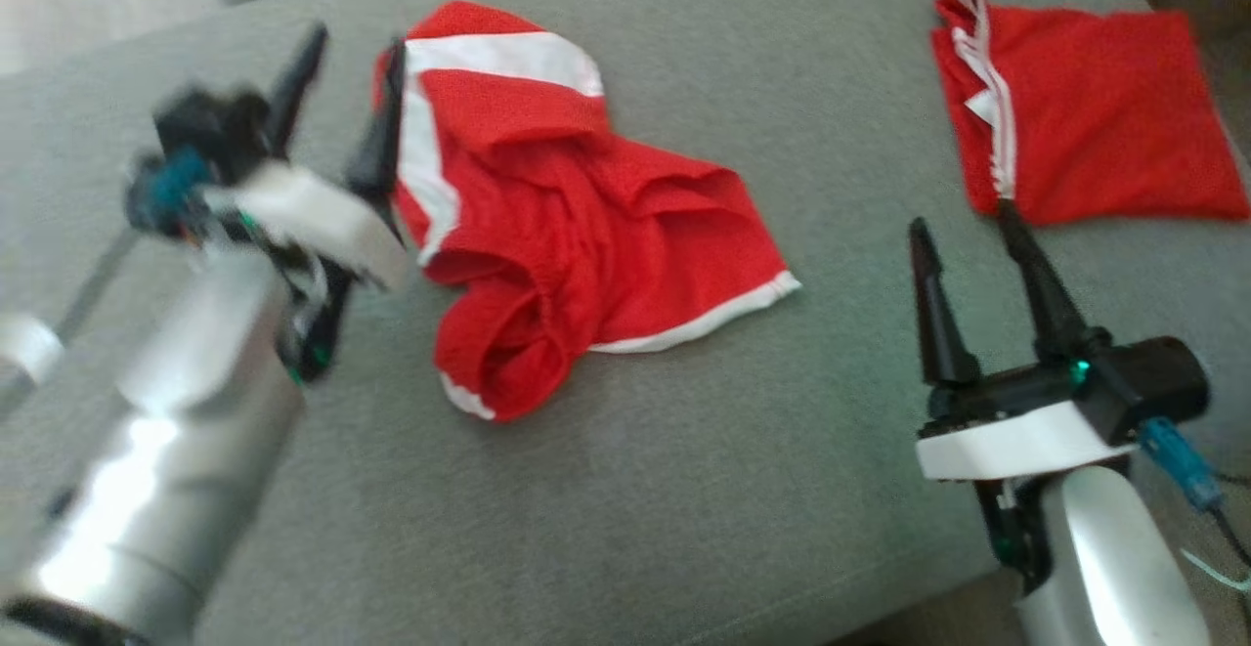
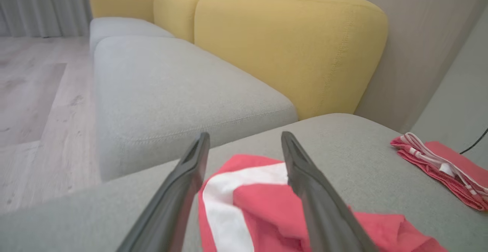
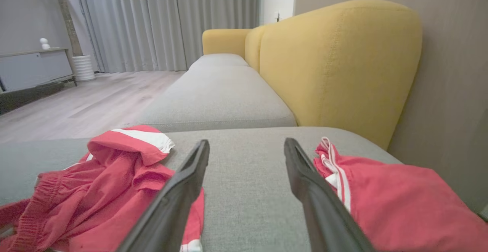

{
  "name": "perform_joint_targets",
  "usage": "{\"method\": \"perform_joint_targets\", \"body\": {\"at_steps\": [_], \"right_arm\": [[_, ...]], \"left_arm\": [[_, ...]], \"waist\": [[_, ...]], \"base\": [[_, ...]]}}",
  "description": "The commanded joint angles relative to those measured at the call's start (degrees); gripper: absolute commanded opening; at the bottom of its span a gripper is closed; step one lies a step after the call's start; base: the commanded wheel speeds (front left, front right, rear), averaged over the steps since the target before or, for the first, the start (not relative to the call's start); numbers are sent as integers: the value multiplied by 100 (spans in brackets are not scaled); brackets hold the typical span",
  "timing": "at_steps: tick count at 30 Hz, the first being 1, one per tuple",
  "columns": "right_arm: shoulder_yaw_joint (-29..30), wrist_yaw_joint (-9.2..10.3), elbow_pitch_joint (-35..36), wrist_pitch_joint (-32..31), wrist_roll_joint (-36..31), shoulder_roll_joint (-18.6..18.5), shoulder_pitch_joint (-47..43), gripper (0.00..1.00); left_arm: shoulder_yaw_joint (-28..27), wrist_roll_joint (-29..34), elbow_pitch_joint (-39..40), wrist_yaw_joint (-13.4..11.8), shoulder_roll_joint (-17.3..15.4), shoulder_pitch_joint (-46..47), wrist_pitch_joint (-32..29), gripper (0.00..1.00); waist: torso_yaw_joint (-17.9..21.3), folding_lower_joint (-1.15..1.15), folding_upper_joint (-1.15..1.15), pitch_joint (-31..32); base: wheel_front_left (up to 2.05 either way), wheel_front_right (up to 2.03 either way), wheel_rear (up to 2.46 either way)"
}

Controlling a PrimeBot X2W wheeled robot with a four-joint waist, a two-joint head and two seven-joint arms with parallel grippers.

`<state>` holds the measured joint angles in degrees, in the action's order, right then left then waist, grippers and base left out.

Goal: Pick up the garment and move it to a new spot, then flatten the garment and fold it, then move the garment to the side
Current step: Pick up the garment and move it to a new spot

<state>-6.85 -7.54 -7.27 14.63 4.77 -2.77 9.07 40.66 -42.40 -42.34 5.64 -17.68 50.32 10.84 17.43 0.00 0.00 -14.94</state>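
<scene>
The grey cushion (image 1: 684, 490) carries both textiles. The crumpled garment (image 1: 586, 236), red with white trim, lies bunched near its centre, with the legs overlapped and the waistband rolled under. It is not flattened or folded. A second folded garment (image 1: 1104, 128) lies well apart at the far right.

The left gripper (image 1: 357, 45) appears blurred just beside the crumpled garment's left edge. Its fingers are spread wide and hold nothing. The right gripper (image 1: 960, 218) is also fully spread and empty, and one fingertip is at the near edge of the folded garment.

Hazards:
- A pinch on the bunched cloth probably takes several layers, so the garment lifts as a wad and does not spread.
- A forward move by the right gripper may snag and disturb the folded garment.
- A grip on the trim alone may slip.
</scene>
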Motion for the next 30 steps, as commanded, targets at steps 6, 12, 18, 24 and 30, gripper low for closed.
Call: {"method": "perform_joint_targets", "body": {"at_steps": [6, 12, 18, 24, 30], "right_arm": [[503, 5, 122, 37, -426, -11, -158, 100], [904, 5, 25, 37, -695, -11, -407, 100], [1075, 5, -142, 37, -776, -16, -655, 100], [1178, 5, -271, 37, -738, -14, -916, 100], [1024, 5, -419, 37, -596, -12, -1055, 100]], "left_arm": [[-380, 112, 759, -306, 130, -1059, 405, 100], [-1076, 883, 1999, -706, 217, -2523, 414, 100], [-1904, 1550, 2711, -850, 309, -3894, 415, 100], [-2643, 2201, 3094, -621, 559, -4856, 415, 100], [-3148, 2646, 3141, -340, 867, -5364, 415, 100]], "waist": [[-756, 0, 0, 524], [-1231, 0, 0, 824], [-1614, 0, 0, 1034], [-1922, 0, 0, 1214], [-2090, 0, 0, 1269]], "base": [[0, 0, 0], [0, 0, 0], [0, 0, 0], [0, 0, 0], [0, 0, 0]]}}
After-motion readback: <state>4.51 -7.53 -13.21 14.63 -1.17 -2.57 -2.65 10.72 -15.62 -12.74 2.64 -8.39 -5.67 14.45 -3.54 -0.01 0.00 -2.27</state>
